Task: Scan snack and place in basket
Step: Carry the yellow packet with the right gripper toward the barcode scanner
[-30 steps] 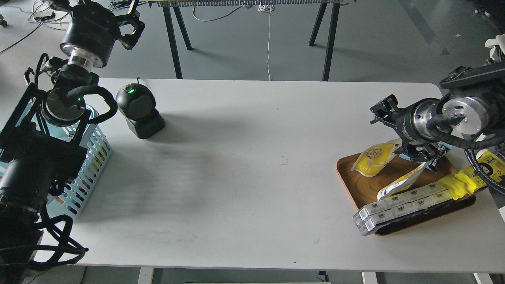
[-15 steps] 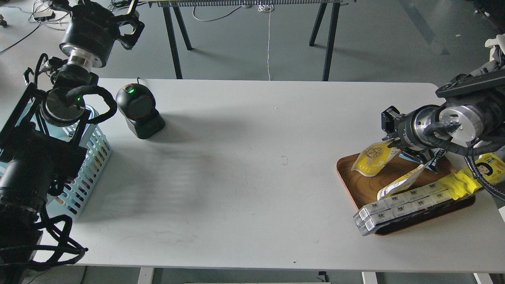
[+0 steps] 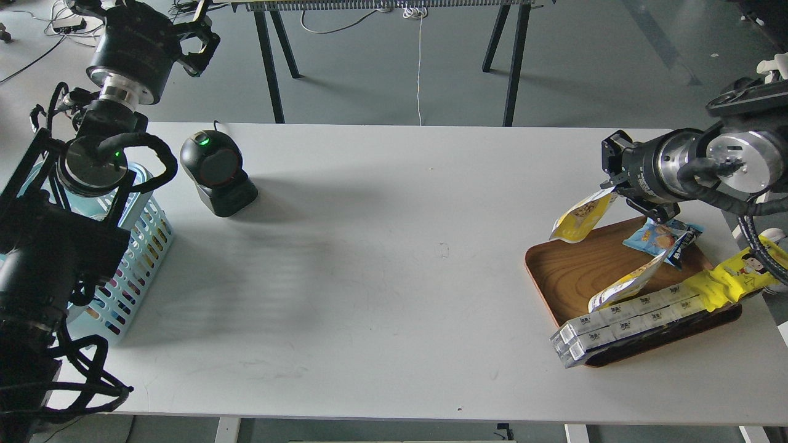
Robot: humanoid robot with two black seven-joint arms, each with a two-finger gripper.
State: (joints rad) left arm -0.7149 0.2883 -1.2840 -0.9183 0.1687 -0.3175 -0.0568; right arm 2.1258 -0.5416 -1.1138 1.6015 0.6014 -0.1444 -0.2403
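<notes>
Snack [image 3: 582, 215] is hanging by its upper edge from my right gripper [image 3: 614, 184], just above the far-left corner of the brown wooden tray [image 3: 566, 277] at the right end of the desk [image 3: 394, 258]. The jaws are pinching the pouch at its top seam, so it is dangling with its yellow front tilted down and to the left. I judge this grip leaves the flat faces free for presenting to the scanner [image 3: 217, 172], which is standing at the far left of the desk and showing a green light on top.

The left gripper [image 3: 200, 43] is hovering beyond the far-left desk edge, above the floor and clear of everything; its jaws are standing apart with nothing between them. The basket [image 3: 138, 246] is sitting at the left edge of the desk, partly hidden under my left arm, near the scanner, so I judge the drop will be short once the scan is done.

Counts: one scanner, one basket, one tray. On the tray are lying one small blue snack bag [image 3: 659, 237], one second yellow-and-white pouch [image 3: 625, 283], one long yellow cartoon-face packet [image 3: 732, 280] and a row of white boxes [image 3: 622, 323]; how many boxes I cannot tell.
</notes>
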